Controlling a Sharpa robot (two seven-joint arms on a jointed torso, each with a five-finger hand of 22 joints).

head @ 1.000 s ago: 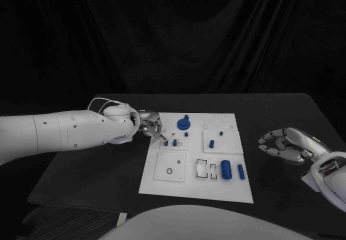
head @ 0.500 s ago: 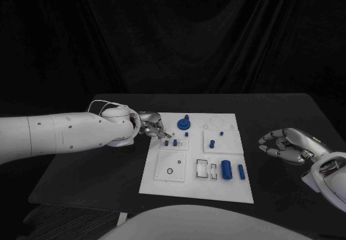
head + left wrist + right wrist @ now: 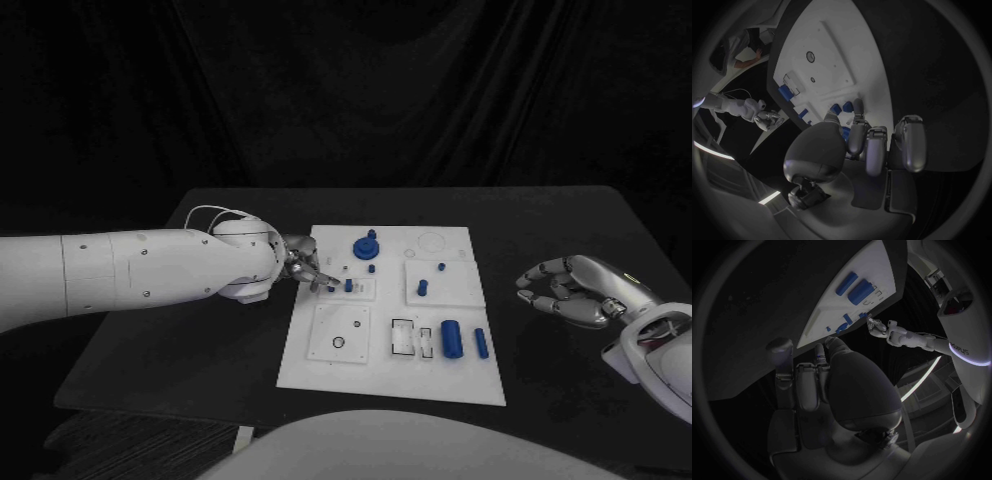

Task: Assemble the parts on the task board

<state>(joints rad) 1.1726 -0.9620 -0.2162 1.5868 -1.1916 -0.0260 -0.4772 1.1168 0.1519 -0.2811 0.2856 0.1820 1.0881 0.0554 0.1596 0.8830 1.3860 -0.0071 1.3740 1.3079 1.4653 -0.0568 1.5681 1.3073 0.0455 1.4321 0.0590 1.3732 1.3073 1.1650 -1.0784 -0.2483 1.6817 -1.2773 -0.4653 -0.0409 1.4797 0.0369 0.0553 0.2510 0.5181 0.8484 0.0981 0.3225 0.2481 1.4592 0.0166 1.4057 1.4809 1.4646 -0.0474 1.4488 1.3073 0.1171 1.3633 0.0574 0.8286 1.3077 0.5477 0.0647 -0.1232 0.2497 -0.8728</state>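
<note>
While the right hand (image 3: 577, 290) stays curled and empty at right of frame, the left hand (image 3: 307, 268) has slid lower-right, fingertips now at small blue pegs (image 3: 349, 286) on the centre task board (image 3: 397, 375); its grasp cannot be told.

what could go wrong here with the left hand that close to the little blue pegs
The left hand has its fingertips right at the small blue pegs standing in the task board; a sideways nudge could tip one or shift the board. Its fingers partly hide one of the pegs from the head view, so its alignment is harder to check. The right hand sits off the board, not bracing it.
</note>
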